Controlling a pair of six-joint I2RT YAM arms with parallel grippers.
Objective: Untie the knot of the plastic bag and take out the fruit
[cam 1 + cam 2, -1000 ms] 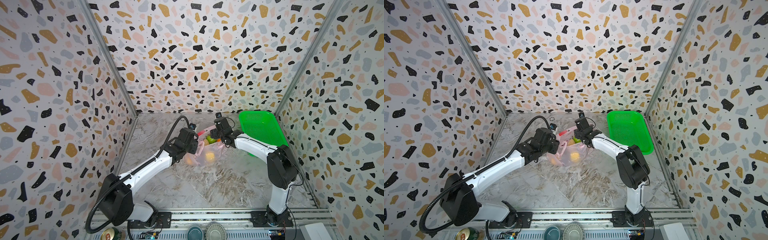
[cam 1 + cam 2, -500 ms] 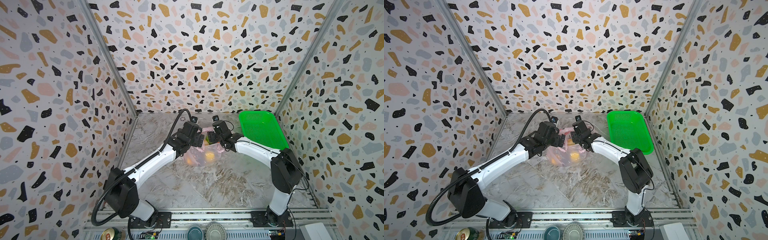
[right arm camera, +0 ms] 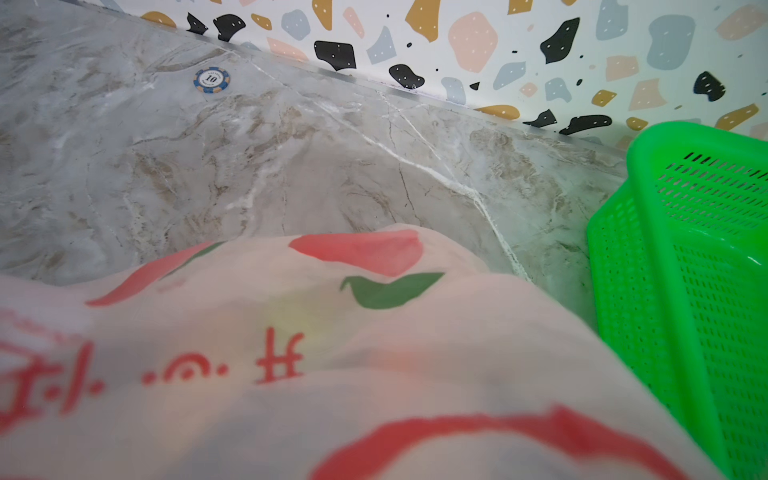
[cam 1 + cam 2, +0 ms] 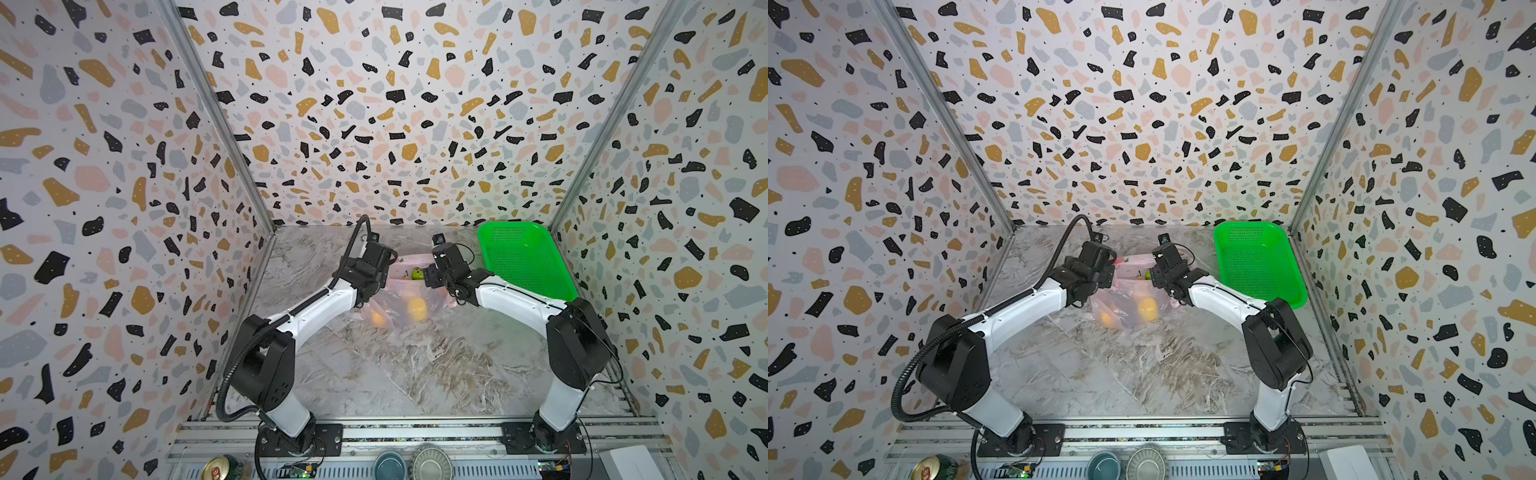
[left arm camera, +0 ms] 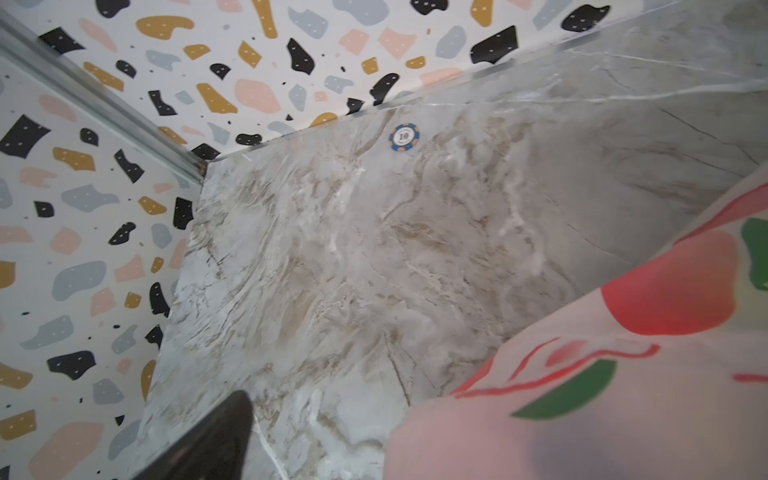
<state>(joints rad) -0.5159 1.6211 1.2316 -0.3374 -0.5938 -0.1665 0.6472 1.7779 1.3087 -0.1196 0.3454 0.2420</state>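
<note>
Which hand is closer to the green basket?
Right. The right hand is on the side of the bag facing the green basket; the left hand is on the bag's other side.

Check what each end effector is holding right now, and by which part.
Cannot tell. The left end effector and right end effector both sit at the plastic bag's mouth, but film hides the contact; one left finger shows, clear of it.

My left gripper (image 4: pixel 1109 272) and right gripper (image 4: pixel 1153 274) flank the pink plastic bag (image 4: pixel 1125 297); a yellow fruit (image 4: pixel 1147 309) and an orange fruit (image 4: pixel 1106 318) show through it. A green mesh basket (image 4: pixel 1258 266) sits far right.
</note>
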